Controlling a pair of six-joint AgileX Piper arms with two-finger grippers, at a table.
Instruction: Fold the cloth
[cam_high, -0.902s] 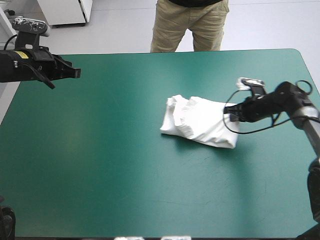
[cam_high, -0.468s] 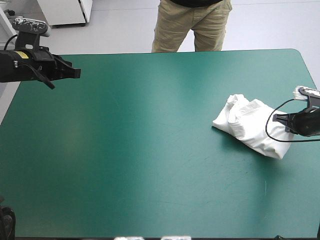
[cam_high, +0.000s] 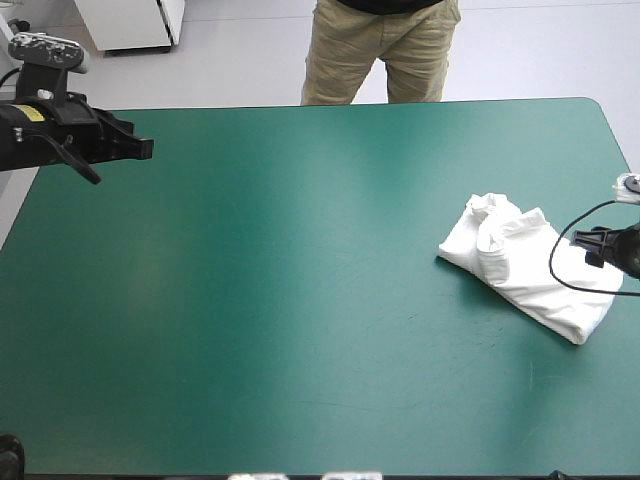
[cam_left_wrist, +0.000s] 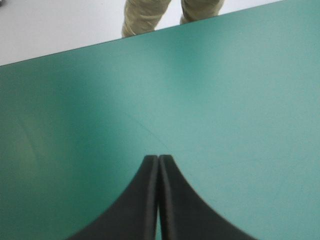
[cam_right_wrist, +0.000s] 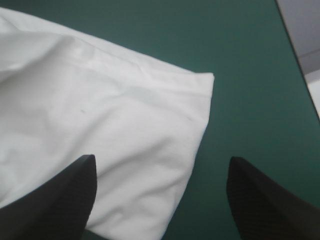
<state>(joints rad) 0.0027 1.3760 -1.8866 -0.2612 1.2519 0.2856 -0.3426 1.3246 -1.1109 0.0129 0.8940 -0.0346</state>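
Take the table (cam_high: 300, 420) as a clock face with twelve at its far edge. The T-shirt (cam_high: 525, 268) lies out between three and four o'clock, close to the right-hand edge, on the teal-green cover (cam_left_wrist: 225, 100). It is a folded white bundle, long and set at a slant. Its rumpled, bunched end points toward the middle of the table and its squared end toward the near right corner.

The right gripper (cam_high: 592, 240) sits at three o'clock, just beside the bundle's outer flank. In its own wrist view the right gripper (cam_right_wrist: 161, 159) is spread wide, its black fingers (cam_right_wrist: 60, 205) well apart and gripping nothing. One is over the white cloth (cam_right_wrist: 100, 110), though I cannot tell whether it touches, and the other is over bare cover. A square corner of the bundle lies ahead, between them.

The left gripper (cam_high: 140, 147) is up near ten o'clock at the far left corner, well apart from the shirt and pointing toward three o'clock. In the left wrist view the left gripper (cam_left_wrist: 158, 159) is pressed together into one point, nothing between the fingers, with only bare cover ahead of it.
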